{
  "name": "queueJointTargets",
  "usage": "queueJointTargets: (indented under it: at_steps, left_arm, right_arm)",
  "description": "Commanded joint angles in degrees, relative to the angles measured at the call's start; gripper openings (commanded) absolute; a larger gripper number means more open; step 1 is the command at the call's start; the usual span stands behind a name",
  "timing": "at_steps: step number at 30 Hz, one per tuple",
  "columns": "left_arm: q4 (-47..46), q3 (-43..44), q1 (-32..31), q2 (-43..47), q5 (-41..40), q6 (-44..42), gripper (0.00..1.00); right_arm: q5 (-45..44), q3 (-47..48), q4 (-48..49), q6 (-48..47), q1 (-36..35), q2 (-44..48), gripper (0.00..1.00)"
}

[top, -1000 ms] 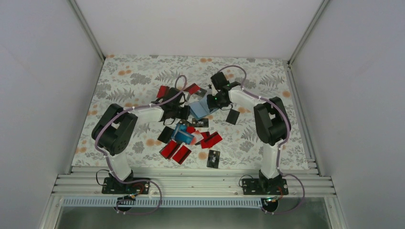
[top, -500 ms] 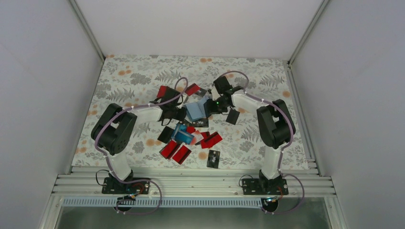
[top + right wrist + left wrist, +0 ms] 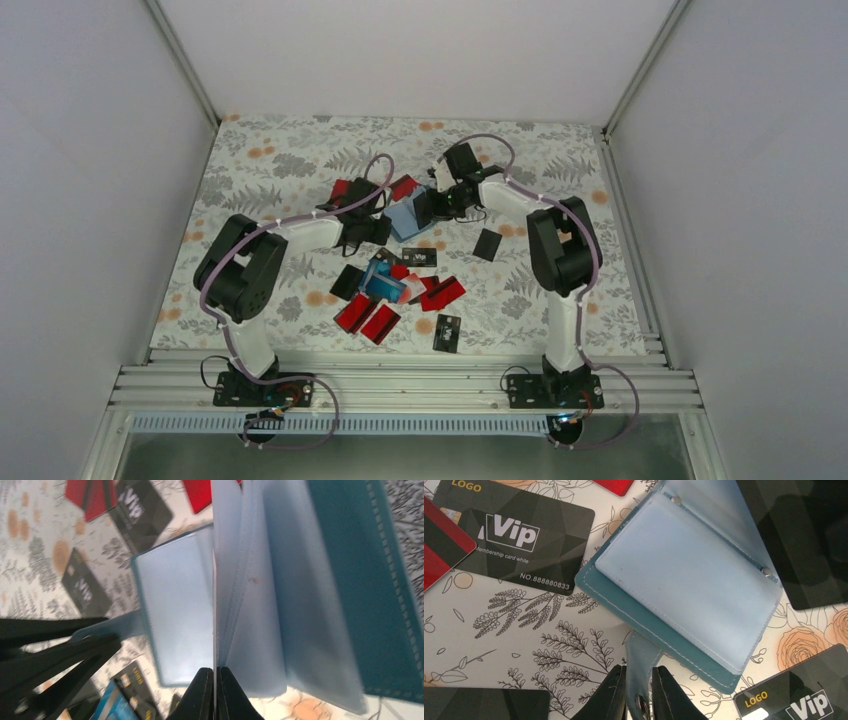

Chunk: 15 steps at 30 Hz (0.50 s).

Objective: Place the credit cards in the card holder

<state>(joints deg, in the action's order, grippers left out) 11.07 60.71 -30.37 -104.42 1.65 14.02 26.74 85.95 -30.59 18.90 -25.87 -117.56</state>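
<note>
Floral-patterned table (image 3: 270,160), seen from above, with both arms reaching to its middle. The card holder (image 3: 405,220) lies open between the two grippers, its teal cover against the cloth and its clear sleeves fanned upward. Credit cards (image 3: 380,320), red, black and blue, lie scattered nearer the arm bases and around the holder. The right gripper (image 3: 215,692) is closed tight on a black card, held edge-on at the clear sleeves. The left gripper (image 3: 639,697) has narrow jaws flanking the holder's snap strap; whether they pinch it cannot be told.
</note>
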Motion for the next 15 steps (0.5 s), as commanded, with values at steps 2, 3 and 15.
queueJointTargets:
  at_steps: [2, 3, 15]
  left_arm:
    - [1.37, 0.98, -0.13, 0.75, -2.20, 0.39, 0.14]
    - [1.25, 0.84, -0.12, 1.24, -2.33, 0.39, 0.14]
    - [-0.62, -1.20, -0.13, 1.11, -1.50, -0.80, 0.14]
  right_arm:
    - [-3.85, 4.21, -0.84, 0.39, 1.96, -4.08, 0.04]
    - [-4.04, 4.49, -0.56, 0.43, 2.29, -4.20, 0.04]
    - [-4.03, -2.18, 1.82, 1.48, 3.54, -3.43, 0.04]
